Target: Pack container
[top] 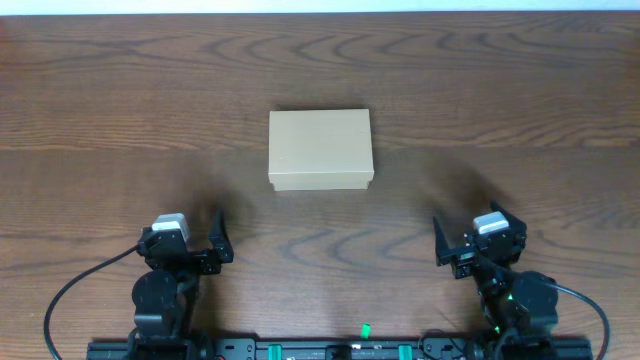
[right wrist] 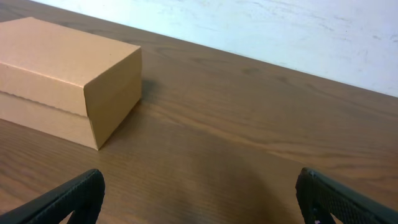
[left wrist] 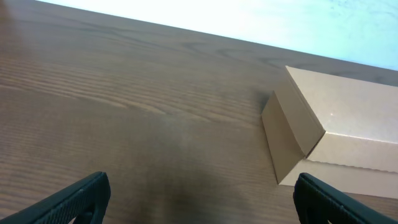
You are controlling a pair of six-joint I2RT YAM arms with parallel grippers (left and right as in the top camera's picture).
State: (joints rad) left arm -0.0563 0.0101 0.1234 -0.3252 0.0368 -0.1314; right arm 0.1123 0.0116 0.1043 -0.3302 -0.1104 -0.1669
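While both arms sit at the near edge, the box (top: 320,150) lies shut at the middle of the worktop (top: 520,90), well apart from them. Its long axis runs left to right and its faces are plain tan. Left jaws and right jaws are spread wide, holding nothing.

dark brown wood-grain table (top: 500,90) seen filling overhead view; grain run left to right, knots and arcs marked. pale strip (top: 320,5) noted beyond far edge. off-white wall (right wrist: 280,31) seen behind table in both wrist views, faintly mottled. lighting diffuse; soft shadows cast on tabletop.
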